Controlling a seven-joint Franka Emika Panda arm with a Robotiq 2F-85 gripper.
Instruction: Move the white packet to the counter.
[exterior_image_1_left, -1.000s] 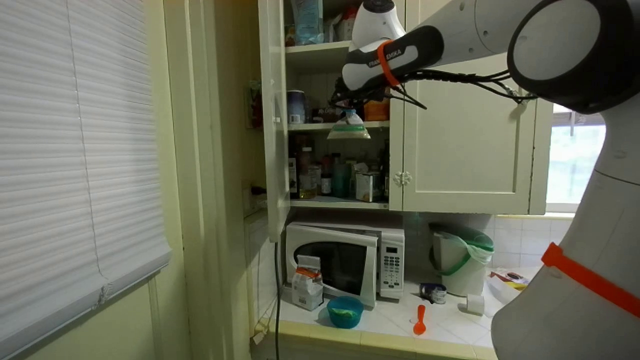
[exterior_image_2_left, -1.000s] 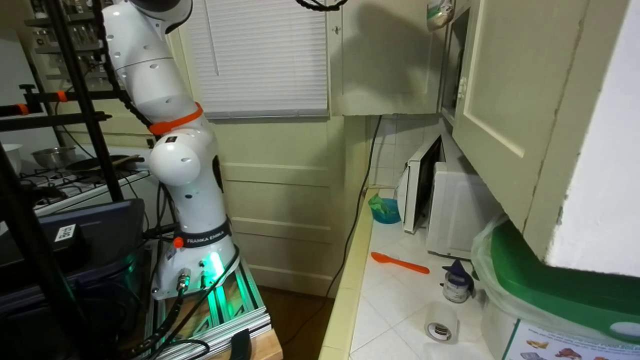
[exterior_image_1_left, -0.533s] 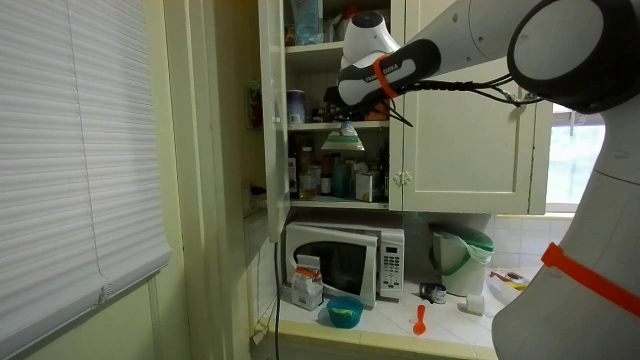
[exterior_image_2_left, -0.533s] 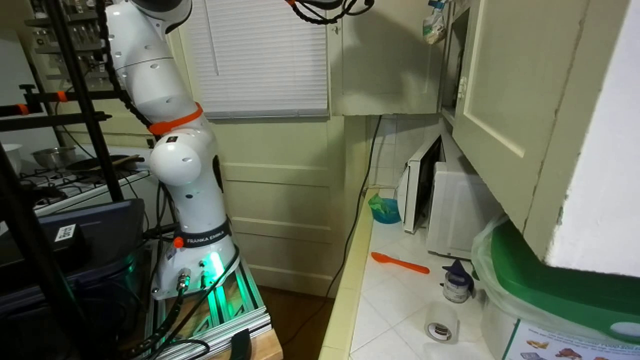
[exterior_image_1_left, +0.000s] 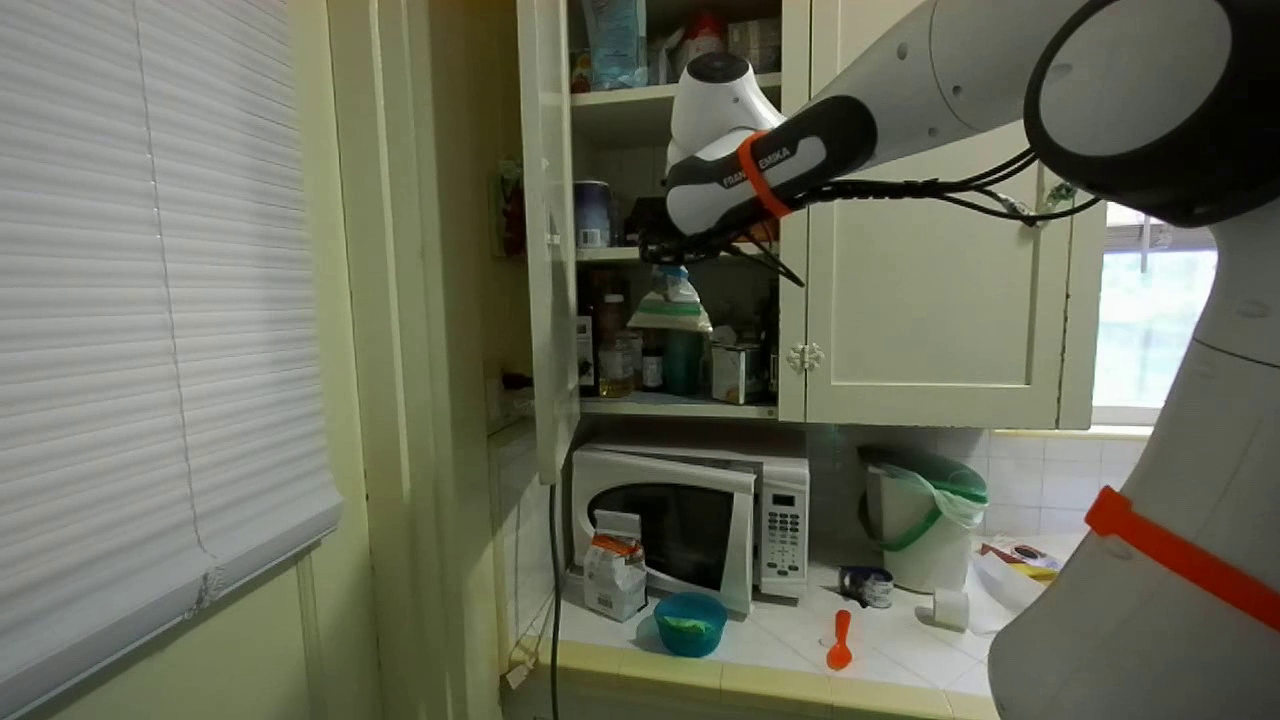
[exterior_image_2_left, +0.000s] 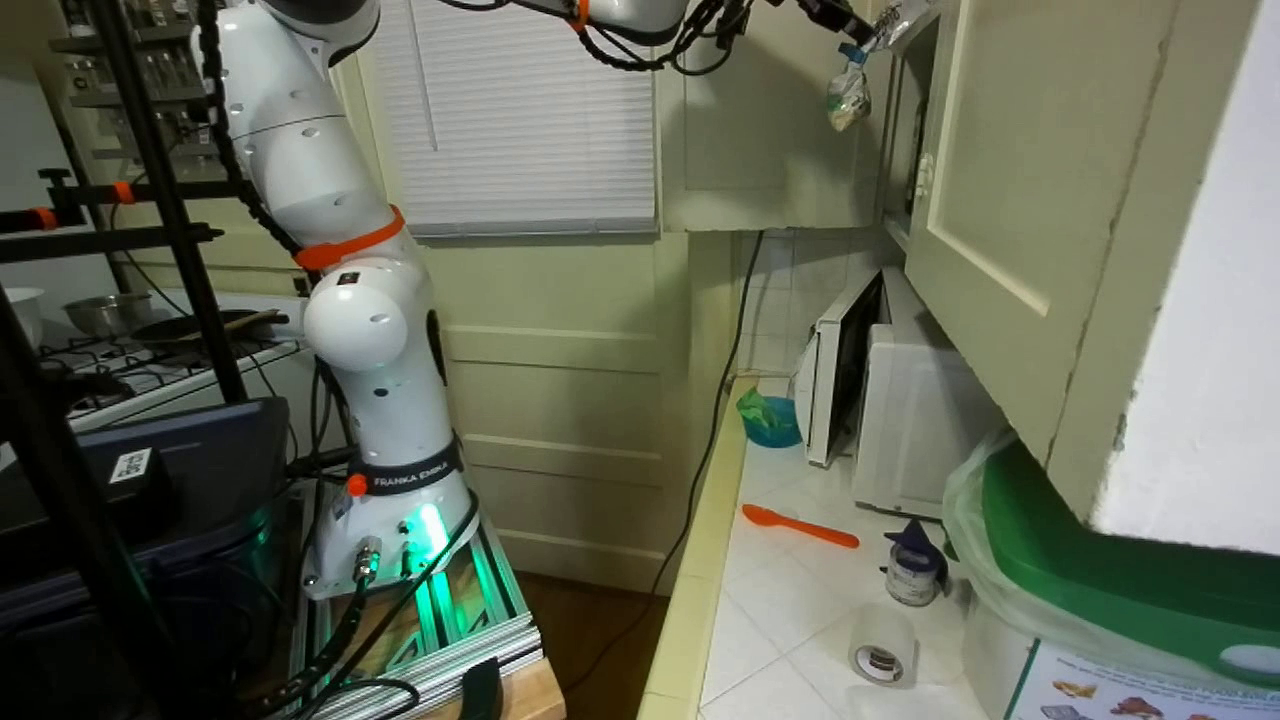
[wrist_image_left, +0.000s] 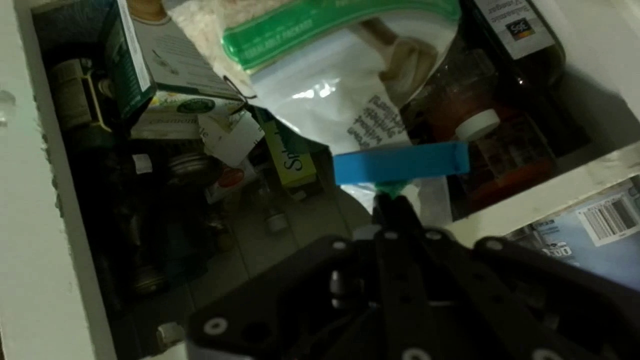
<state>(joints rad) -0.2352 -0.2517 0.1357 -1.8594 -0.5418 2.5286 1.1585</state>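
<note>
The white packet is a soft pouch with a green band and a blue clip across its neck. It hangs in the air in front of the open cupboard in both exterior views (exterior_image_1_left: 670, 312) (exterior_image_2_left: 848, 103), and fills the upper middle of the wrist view (wrist_image_left: 320, 95). My gripper (wrist_image_left: 391, 200) is shut on the packet's gathered neck at the clip; its fingertips nearly meet. In the exterior views the gripper (exterior_image_1_left: 668, 264) (exterior_image_2_left: 862, 36) is dark and small, above the packet. The counter (exterior_image_1_left: 765, 640), white-tiled with a yellow edge, lies well below; it also shows in an exterior view (exterior_image_2_left: 765, 610).
The cupboard's open door (exterior_image_1_left: 548, 250) stands left of the packet; bottles and boxes fill its lower shelf (exterior_image_1_left: 680, 405). Below are the microwave (exterior_image_1_left: 690, 530), door ajar, a white-orange bag (exterior_image_1_left: 615, 575), a blue bowl (exterior_image_1_left: 690, 625), an orange spoon (exterior_image_1_left: 840, 640) and a green-lidded bin (exterior_image_1_left: 920, 520).
The gripper and the packet have moved down and a little left in one exterior view, and down into the picture in an exterior view from elsewhere. The packet stays held; the counter objects are unmoved.
</note>
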